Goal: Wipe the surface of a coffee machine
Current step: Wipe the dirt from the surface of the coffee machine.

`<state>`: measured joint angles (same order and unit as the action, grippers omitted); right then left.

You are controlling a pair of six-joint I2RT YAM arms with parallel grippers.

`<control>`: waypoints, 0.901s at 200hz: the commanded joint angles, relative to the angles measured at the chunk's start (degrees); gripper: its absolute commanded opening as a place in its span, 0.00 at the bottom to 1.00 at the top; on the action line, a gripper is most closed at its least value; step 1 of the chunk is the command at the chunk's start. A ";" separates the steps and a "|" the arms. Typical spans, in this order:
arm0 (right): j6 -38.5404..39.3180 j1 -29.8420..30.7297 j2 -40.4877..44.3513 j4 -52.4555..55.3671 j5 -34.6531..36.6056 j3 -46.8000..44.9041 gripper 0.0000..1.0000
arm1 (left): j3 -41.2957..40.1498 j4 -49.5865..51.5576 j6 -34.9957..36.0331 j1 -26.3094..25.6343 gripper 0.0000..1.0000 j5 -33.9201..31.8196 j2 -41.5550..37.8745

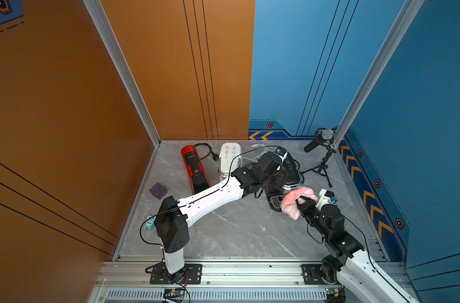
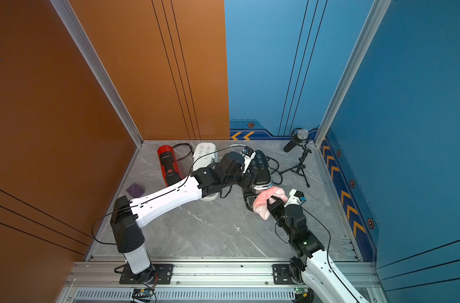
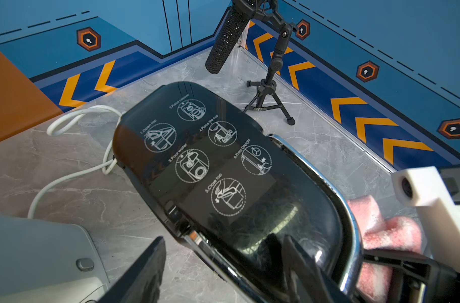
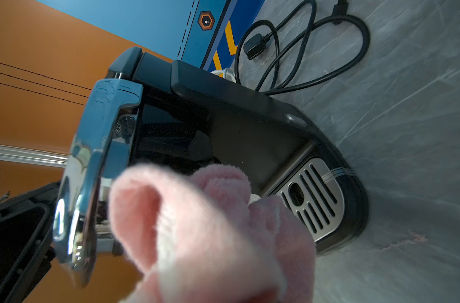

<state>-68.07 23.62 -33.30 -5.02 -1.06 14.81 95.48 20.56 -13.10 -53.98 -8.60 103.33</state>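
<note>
Now right end effector point(image 1: 301, 204) clamps pink cloth point(image 1: 289, 202) at coffee machine point(image 1: 292, 170); left end effector point(image 3: 223, 240) gapes.

A: Rear row on the tabletop point(image 1: 236, 228), left to right?
B: Leftmost machine point(image 1: 196, 168), middle machine point(image 1: 227, 157), coffee machine point(image 1: 292, 170). Microphone stand point(image 1: 322, 168) in the rear right corner; cord point(image 4: 255, 46) lies between it and the coffee machine.
A: Nearer the arms?
B: Cube point(image 1: 158, 191) left of the leftmost machine. Small box point(image 1: 149, 222) nearer still, beside the left arm point(image 1: 210, 199).
A: Claws?
B: Left claw point(image 3: 223, 240) at the near-left edge of the coffee machine's lid: one finger over the lid, the other outside it. Right claw point(image 1: 301, 203) closed on the cloth point(image 1: 289, 202), in front of the machine's head, above the drip tray point(image 4: 313, 199). Cloth-to-machine contact not resolved.
</note>
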 commanded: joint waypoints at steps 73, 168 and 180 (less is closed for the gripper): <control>-4.00 -7.07 1.32 3.15 -2.09 -1.53 0.00 | -4.85 4.76 -1.97 0.56 0.65 0.34 3.41; -3.54 -11.49 -26.16 -34.61 -14.96 -0.81 0.00 | -5.66 4.76 -3.16 1.12 0.64 1.66 4.15; -4.13 -10.51 -28.20 -36.31 -15.04 -0.84 0.00 | -5.62 4.76 -3.24 1.07 0.63 1.75 4.30</control>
<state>-70.98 12.32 -58.74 -31.90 -13.43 13.32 93.10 15.44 -16.64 -53.58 -7.22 103.63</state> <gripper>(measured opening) 0.191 0.636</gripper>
